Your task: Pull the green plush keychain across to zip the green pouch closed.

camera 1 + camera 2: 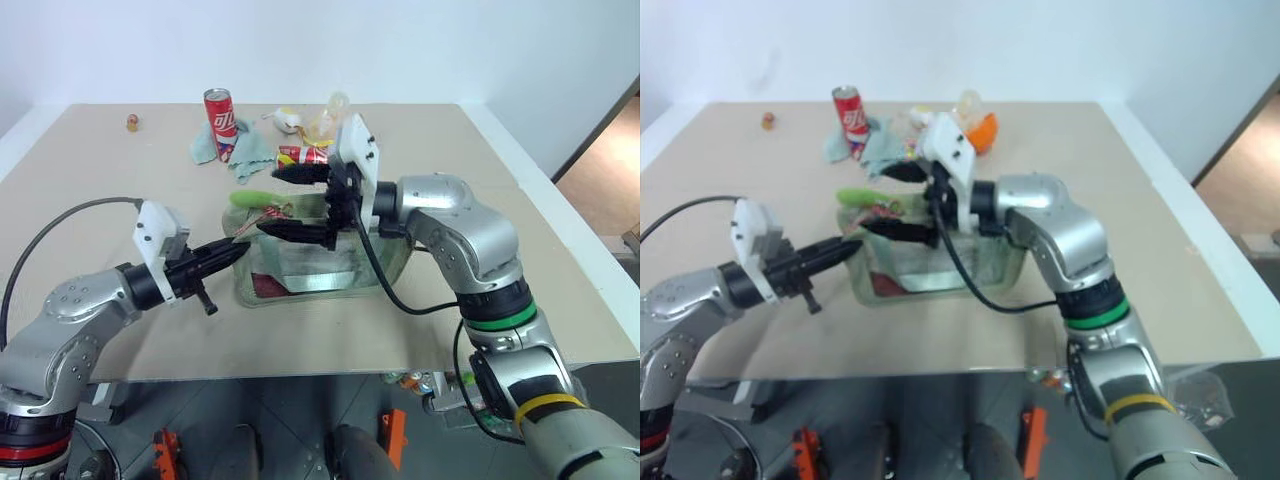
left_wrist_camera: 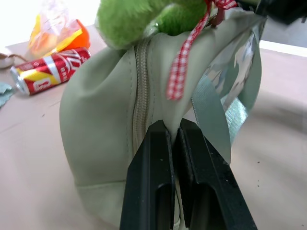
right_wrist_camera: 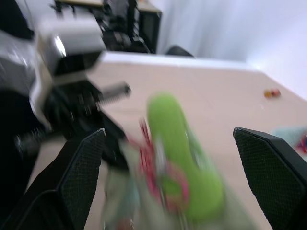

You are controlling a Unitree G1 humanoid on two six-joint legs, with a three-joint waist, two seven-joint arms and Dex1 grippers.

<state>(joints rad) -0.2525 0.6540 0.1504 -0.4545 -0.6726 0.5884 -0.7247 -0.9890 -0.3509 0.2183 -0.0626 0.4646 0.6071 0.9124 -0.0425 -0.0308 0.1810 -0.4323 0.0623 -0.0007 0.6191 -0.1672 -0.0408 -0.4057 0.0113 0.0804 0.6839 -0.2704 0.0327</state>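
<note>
The green pouch (image 1: pixel 310 262) lies in the middle of the table, its clear side panel facing me. The green plush keychain (image 1: pixel 254 200) rests on top at the pouch's left end, a red-and-white cord (image 2: pixel 180 72) hanging from it beside the zipper (image 2: pixel 139 100). My left gripper (image 1: pixel 228 254) is shut, pinching the fabric at the pouch's left end just below the keychain. My right gripper (image 1: pixel 298 203) hovers over the pouch, pointing left, its fingers (image 3: pixel 81 177) spread wide open. The keychain (image 3: pixel 184 153) lies just ahead between them, untouched.
Behind the pouch stand an upright red can (image 1: pixel 220 112), a pale teal cloth (image 1: pixel 210 148), a red can on its side (image 1: pixel 300 155) and a crumpled orange-and-clear bag (image 1: pixel 325 120). A small brown object (image 1: pixel 131 123) sits far back left. The table's front edge (image 1: pixel 300 375) is near.
</note>
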